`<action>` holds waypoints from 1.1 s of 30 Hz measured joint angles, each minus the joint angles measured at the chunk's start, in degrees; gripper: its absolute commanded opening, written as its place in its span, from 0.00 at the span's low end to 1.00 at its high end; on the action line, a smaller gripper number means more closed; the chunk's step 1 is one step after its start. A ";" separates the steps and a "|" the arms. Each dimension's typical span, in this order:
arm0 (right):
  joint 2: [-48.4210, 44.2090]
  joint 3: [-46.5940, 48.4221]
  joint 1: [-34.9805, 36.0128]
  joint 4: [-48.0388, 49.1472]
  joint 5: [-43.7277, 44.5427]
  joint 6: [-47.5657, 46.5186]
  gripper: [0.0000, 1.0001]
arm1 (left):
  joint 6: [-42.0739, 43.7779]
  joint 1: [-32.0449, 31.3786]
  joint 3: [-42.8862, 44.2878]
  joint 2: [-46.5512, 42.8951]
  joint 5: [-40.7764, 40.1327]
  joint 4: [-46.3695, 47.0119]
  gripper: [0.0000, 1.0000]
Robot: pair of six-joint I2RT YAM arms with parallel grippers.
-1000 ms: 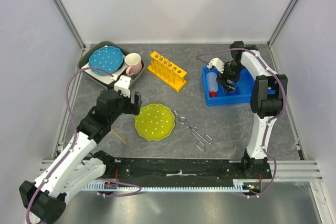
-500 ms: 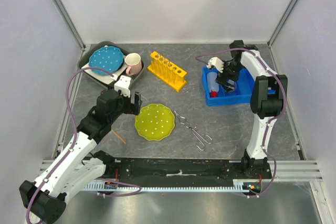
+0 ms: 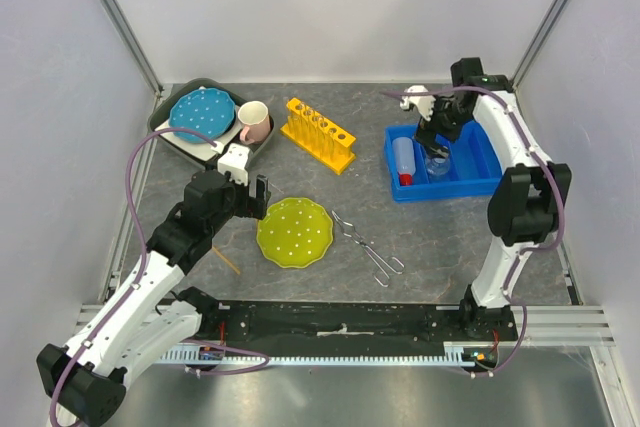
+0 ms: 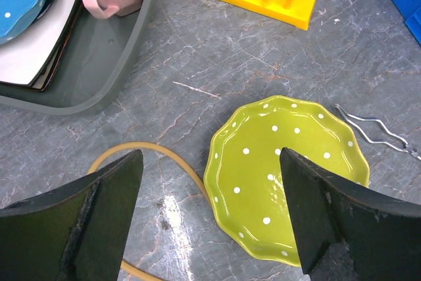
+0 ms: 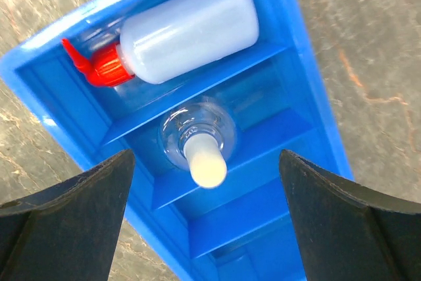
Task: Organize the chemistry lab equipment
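The white-capped flask [image 5: 200, 146] stands upright in the blue bin's [image 5: 299, 44] middle compartment, squeeze bottle [image 5: 184, 27] lying in the next one. My right tool [image 5: 205, 162] hangs above, spread wide, empty; a fingertip clipping the cap could topple it. My left tool [image 4: 210, 156], equally wide and empty, hovers over the plate [image 4: 283, 182], tongs [image 4: 375, 133] nearby.

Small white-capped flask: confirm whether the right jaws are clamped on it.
No, the flask stands free in a compartment of the blue tray, with the right gripper jaws spread wide on either side.
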 measured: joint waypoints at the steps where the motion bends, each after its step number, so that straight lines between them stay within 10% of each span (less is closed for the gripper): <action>1: -1.29 0.15 0.00 0.09 -0.74 0.76 0.98 | 0.00 0.00 0.00 0.00 0.02 -0.02 0.91; 19: -28.85 -27.32 3.93 28.85 -25.31 41.99 0.98 | -0.02 0.00 0.00 -0.94 0.11 0.00 0.91; 33: -28.74 -45.57 25.64 38.84 -11.21 45.77 0.75 | -0.02 0.00 0.00 -0.94 0.11 0.00 0.91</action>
